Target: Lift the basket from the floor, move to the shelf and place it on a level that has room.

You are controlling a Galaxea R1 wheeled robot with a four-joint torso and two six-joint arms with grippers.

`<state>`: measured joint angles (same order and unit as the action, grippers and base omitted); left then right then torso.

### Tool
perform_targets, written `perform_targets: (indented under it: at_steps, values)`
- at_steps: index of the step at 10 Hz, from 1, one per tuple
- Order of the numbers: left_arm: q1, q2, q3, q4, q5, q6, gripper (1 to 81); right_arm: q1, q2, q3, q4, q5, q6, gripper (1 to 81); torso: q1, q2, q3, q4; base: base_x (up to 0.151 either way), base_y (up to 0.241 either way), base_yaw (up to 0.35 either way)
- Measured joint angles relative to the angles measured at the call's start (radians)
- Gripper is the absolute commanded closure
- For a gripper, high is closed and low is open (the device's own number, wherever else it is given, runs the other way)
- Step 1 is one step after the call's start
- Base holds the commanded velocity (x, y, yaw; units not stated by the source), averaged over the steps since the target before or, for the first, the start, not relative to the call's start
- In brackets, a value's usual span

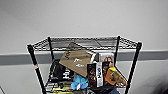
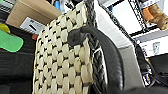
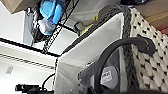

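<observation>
1. Ahead, black wire shelf [image 1: 85,62]: bare top level [image 1: 83,42]; below it a cardboard box [image 1: 76,62], a blue plush toy [image 1: 79,82], a brown plush toy [image 1: 115,76].
2. Close at both wrists, raised beside the rack: basket [image 2: 62,62], cream weave, dark braided rim, black loop handle [image 2: 105,52], pale cloth lining.
3. Pincer state: nearly closed on the basket, both sides.

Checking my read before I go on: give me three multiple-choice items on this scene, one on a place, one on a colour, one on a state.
1. Where is the blue plush toy?
A. on the top tier
B. on a lower tier
C. in the basket

2. What colour is the basket weave?
A. cream-white
B. red
C. blue

3. How is the rack's top tier?
A. bare
B. stacked with boxes
C. holding the basket

Answers: B, it sits below the cardboard box in the head view; A, the left wrist view shows pale weave with a dark rim; A, the wire grid carries nothing.
</observation>
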<state>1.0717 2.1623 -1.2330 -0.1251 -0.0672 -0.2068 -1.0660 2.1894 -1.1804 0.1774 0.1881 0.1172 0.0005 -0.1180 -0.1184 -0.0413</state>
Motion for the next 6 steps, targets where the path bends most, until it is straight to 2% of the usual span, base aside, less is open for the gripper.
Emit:
perform_targets:
  at_steps: [6]
  values:
    - [-0.071,-0.075,0.128,0.007,0.008,-0.004,81.1,0.055,-0.077,0.121,0.001,-0.005,0.003,81.1,0.0,0.0,0.0,0.0,0.0,0.0,0.0]
